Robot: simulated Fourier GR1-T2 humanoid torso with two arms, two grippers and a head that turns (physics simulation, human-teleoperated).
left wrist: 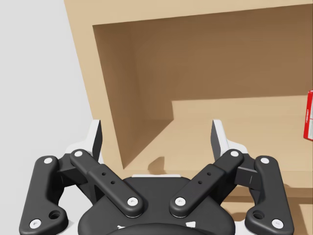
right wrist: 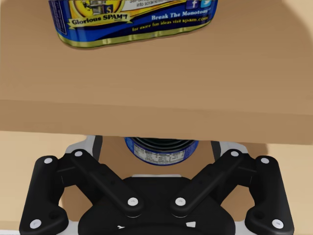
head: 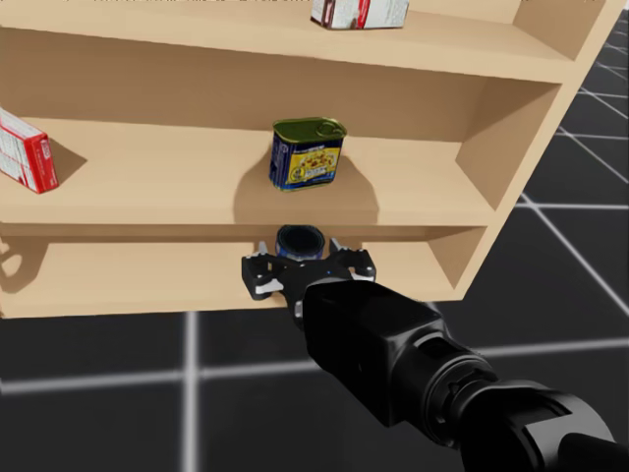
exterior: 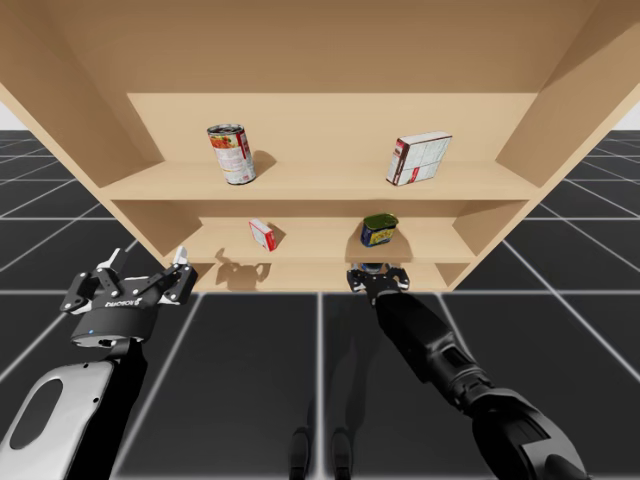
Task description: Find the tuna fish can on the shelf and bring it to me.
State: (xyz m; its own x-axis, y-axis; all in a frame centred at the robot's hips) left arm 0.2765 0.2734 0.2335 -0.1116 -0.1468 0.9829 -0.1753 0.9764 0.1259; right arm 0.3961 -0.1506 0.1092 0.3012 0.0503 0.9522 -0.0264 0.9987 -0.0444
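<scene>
A low, round, dark-blue can (right wrist: 161,151) stands on the bottom shelf (head: 128,275), under the middle board. It sits between the spread fingers of my right gripper (right wrist: 156,144), with a gap on each side, so that gripper is open. The same can (head: 300,240) rises just ahead of my right gripper (head: 307,264), which is at the shelf's front edge (exterior: 377,273). Left of the shelf, my left gripper (exterior: 148,262) hangs open and holds nothing (left wrist: 156,137).
A blue rectangular can with a yellow label (head: 308,152) stands on the middle shelf right above the round can. A small red-and-white box (exterior: 263,234) lies further left. On the top shelf are a red-and-white can (exterior: 231,153) and a white box (exterior: 417,158).
</scene>
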